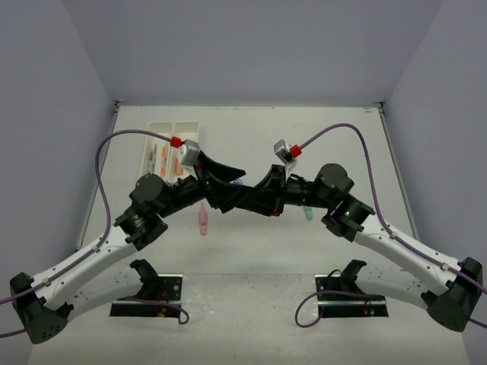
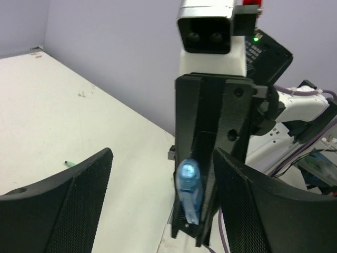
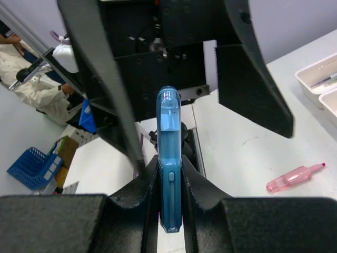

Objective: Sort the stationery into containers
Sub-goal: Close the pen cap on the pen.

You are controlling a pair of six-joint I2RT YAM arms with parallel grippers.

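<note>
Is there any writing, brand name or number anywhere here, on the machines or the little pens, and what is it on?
Nothing here can be read.
Pale print on the black casing below the green light: too small and blurred to read.
On the blue plastic piece: no marking shows.
</note>
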